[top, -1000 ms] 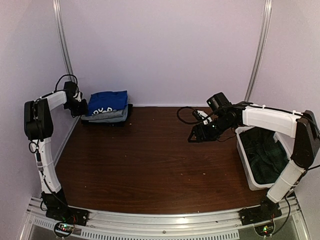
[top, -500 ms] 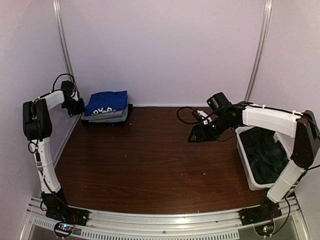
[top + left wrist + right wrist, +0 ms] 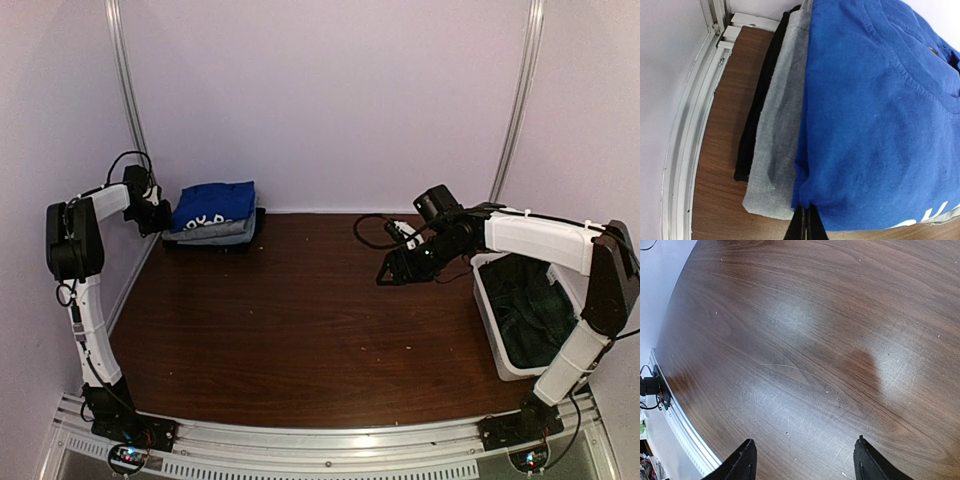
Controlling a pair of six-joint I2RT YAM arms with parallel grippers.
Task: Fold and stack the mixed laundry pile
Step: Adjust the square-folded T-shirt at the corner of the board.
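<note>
Top external view: the left arm reaches into the far left corner. The left fingers (image 3: pixel 157 216) are clenched on the edge of the blue piece, at the corner of the folded stack (image 3: pixel 212 220). The left wrist view shows the blue piece (image 3: pixel 880 125) on top, with the grey piece (image 3: pixel 782 125) and black piece (image 3: pixel 757 115) beneath. The right arm extends leftward over the table (image 3: pixel 300 330), its right fingers (image 3: pixel 742 462) released and spread. A dark garment (image 3: pixel 530 310) lies in the white bin (image 3: pixel 495 345) at right.

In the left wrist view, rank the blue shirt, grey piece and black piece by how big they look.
1. blue shirt, filling most of the frame.
2. grey piece, a band beside it.
3. black piece, a thin strip.
The lower two show only their edges.
</note>
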